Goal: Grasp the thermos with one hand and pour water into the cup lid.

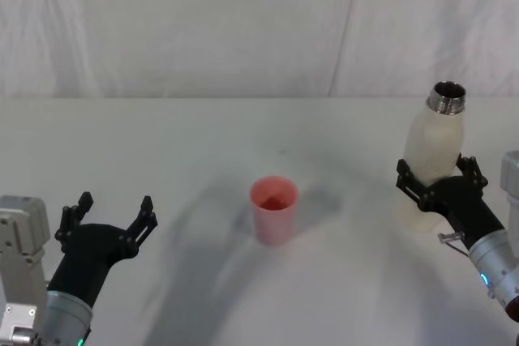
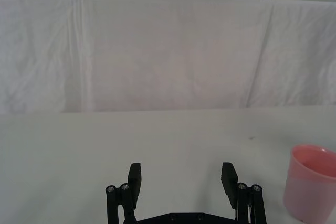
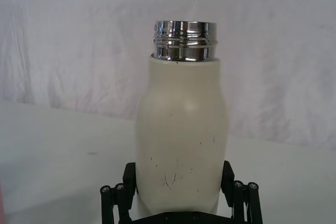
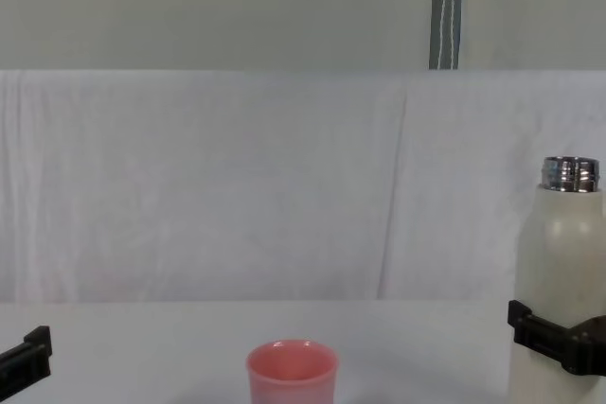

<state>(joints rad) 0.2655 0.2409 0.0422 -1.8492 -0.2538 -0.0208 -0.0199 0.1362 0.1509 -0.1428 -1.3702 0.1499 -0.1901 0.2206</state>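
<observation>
White cloth covers the table (image 1: 203,143) and hangs behind it. On the right, the right gripper (image 1: 440,186) stands open around the thermos (image 1: 434,155) at its lower body, upright, silver neck open. The cup lid (image 1: 273,209) waits at centre, well apart. The left gripper (image 1: 108,222) idles, fingers spread, on the left. Grasp is not yet made; next comes closing, then carrying across and tipping over the rim.

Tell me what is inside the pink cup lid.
Looking down from the head view, the cup lid shows only its pink inner wall and floor; no object is inside. Whether a little water lies at the bottom cannot be told. From the chest view its wall hides the inside.
</observation>
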